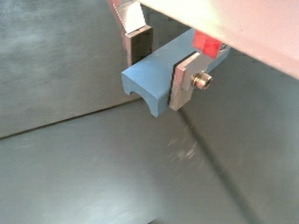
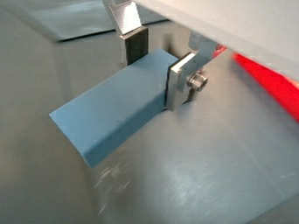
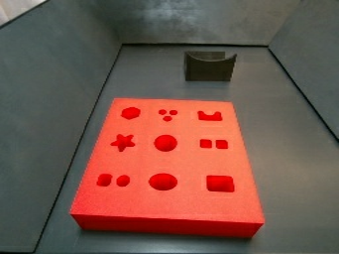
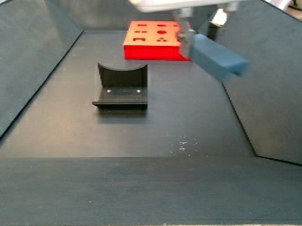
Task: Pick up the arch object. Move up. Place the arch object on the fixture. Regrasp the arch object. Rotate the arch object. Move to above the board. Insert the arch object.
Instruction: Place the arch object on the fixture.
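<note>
The hand [image 4: 192, 29] sits in the upper right of a side view, its silver fingers [image 1: 184, 80] clamped on one end of the arch object [image 4: 218, 56]; the blue-grey block juts out clear of the floor, and in both wrist views nothing but bare grey floor lies beneath it. So the pick-up looks done and the lift under way or finished; that is a judgement. The fixture [image 4: 120, 86], left of centre in that side view, stands empty, well apart from the piece; placing there, regrasping and rotating are all left to do. The board [image 3: 166, 164] fills the middle of a side view, its arch cutout [image 3: 209, 115] unfilled; insertion comes last.
</note>
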You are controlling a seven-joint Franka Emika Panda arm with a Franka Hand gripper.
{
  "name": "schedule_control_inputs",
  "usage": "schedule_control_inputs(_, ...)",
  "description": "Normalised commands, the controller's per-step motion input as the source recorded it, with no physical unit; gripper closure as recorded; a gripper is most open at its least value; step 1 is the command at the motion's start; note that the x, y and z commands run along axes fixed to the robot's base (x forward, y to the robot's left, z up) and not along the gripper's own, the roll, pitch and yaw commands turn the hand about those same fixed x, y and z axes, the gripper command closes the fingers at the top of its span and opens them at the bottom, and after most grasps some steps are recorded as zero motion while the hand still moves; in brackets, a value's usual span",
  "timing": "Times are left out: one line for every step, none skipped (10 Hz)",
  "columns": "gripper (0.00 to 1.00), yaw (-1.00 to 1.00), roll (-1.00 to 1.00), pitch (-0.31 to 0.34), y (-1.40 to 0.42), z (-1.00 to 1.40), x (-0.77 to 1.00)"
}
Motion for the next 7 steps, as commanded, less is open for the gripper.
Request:
schedule_control_inputs(1.00, -1.00, -0.04, 0.067, -1.00, -0.16, 0.43)
schedule_control_inputs(1.00, -1.00, -0.04, 0.074, -1.00, -0.16, 0.43)
schedule_control_inputs(1.00, -0.98, -0.03, 0.090, -1.00, -0.17, 0.45)
schedule_control_inputs(1.00, -0.81, -0.01, 0.085, -1.00, -0.18, 0.46)
schedule_control_inputs(1.00, -0.56, 0.00, 0.076, -1.00, -0.19, 0.49)
schedule_control_inputs(1.00, -0.30, 0.01, 0.063, -0.94, -0.18, 0.52)
schedule_control_inputs(1.00, -0.16, 0.03, 0.057, -0.66, -0.14, 0.43)
